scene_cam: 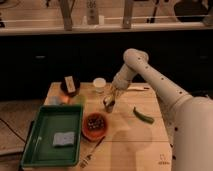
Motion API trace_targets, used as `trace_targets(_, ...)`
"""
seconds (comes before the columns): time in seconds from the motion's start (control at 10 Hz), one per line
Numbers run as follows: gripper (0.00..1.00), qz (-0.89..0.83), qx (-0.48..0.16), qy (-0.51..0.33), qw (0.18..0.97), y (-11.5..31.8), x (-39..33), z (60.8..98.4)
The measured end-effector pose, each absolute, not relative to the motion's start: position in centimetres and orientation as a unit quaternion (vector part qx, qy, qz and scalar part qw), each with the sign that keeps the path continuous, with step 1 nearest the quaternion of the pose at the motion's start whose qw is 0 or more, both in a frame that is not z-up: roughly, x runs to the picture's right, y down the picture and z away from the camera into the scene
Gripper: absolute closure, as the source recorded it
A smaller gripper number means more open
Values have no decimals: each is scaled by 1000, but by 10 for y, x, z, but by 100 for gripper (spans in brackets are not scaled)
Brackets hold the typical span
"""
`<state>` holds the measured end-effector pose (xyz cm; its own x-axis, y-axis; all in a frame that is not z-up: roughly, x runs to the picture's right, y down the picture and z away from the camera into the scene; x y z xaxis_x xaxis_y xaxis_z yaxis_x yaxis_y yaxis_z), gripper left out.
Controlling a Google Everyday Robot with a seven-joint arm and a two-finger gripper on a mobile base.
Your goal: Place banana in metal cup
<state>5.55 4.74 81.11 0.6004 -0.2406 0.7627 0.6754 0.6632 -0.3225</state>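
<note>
My gripper point(111, 96) hangs at the end of the white arm, right over the small dark metal cup point(108, 105) near the middle of the wooden table. It is shut on the banana point(113, 93), a small pale yellow piece at its tip, just above the cup's rim. Most of the banana is hidden by the fingers, and the gripper covers part of the cup.
A whitish cup point(99, 84) stands behind the metal cup. An orange bowl point(95, 126) sits in front, a green vegetable point(143, 115) to the right. A green tray point(37, 145) with a blue sponge point(63, 138) lies at the left, a fork point(90, 154) near the front edge.
</note>
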Motion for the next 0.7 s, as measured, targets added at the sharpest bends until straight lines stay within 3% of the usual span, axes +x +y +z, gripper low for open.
trace_targets(0.3,52,-272,-308,-353,841,48,56,811)
trace_targets(0.5,31,-271,-308,-352,841,48,56,812)
trace_targets(0.7,20,-270,-308,-351,842,48,57,812)
